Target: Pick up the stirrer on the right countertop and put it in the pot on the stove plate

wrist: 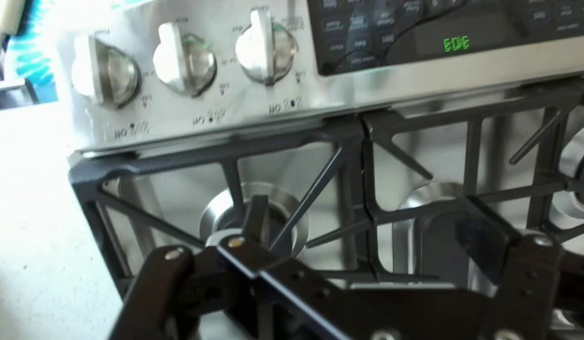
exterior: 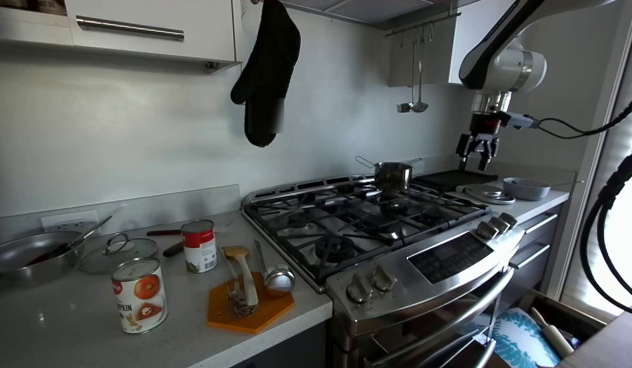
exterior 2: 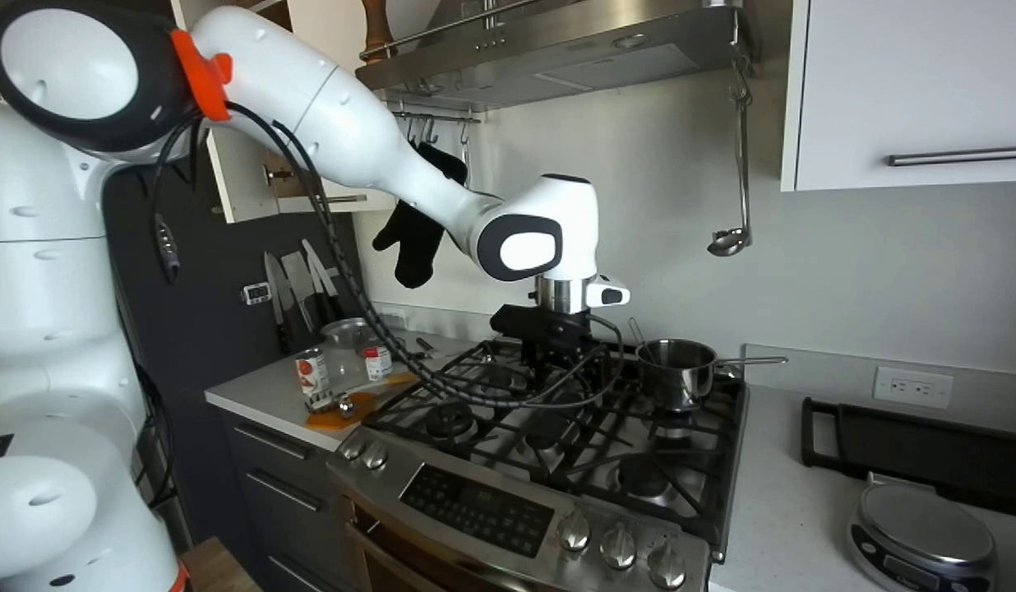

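downward points the spread end effector (exterior: 473, 166) above the stove plate (exterior: 367, 220)

We're looking down past the gripper (wrist: 372, 222), its fingers (wrist: 258, 215) spread wide above the stove plate (wrist: 282, 165) and its black grates (wrist: 353, 170)! Left finger in the picture, right across a round burner (wrist: 277, 215). Three silver knobs (wrist: 184, 61) up top, then a dark control panel (wrist: 415, 23) with green digits (wrist: 456, 44) upside down. Pale right countertop (wrist: 37, 212) along our left edge.
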